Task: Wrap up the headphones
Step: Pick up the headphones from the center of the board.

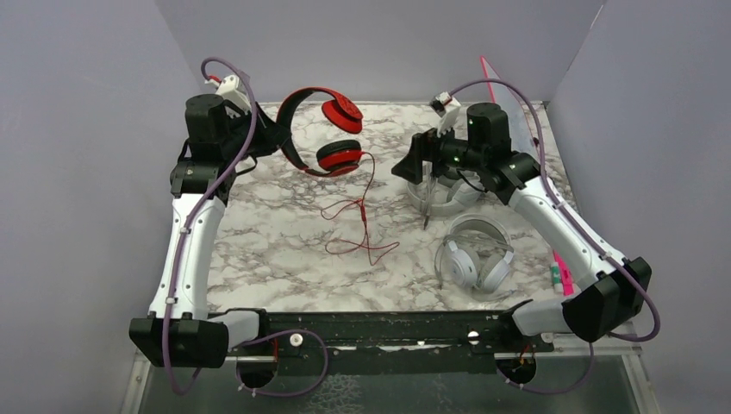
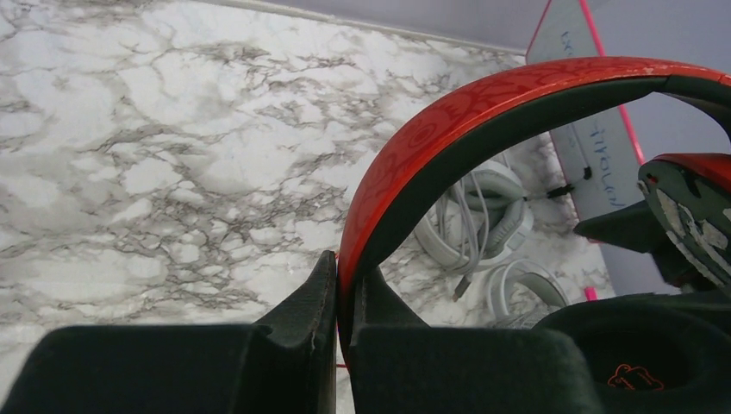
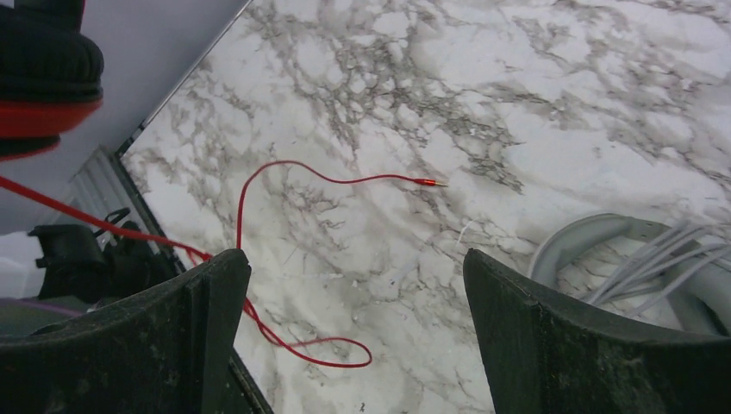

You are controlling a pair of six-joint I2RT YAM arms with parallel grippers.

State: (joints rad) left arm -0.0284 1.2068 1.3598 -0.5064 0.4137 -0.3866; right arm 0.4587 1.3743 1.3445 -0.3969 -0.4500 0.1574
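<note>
Red headset [image 2: 483, 112] pinched by left gripper [image 2: 343, 285]; right gripper [image 3: 358, 276] half-hides pale headset [image 1: 455, 202].

A laboratory robot cell is shown. A marble-patterned desk [image 1: 284, 259] is enclosed on three sides by plain grey panels [image 1: 78, 172]. A left arm [image 1: 198, 241] and a right arm [image 1: 552, 220] are bolted to a black rail [image 1: 405, 326] at its near edge, and purple cables [image 1: 179, 250] are run along them.

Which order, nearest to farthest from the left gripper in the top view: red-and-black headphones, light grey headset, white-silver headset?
1. Red-and-black headphones: headband clamped in the left gripper.
2. Light grey headset: right side, farther back.
3. White-silver headset: right side, nearer front.
</note>
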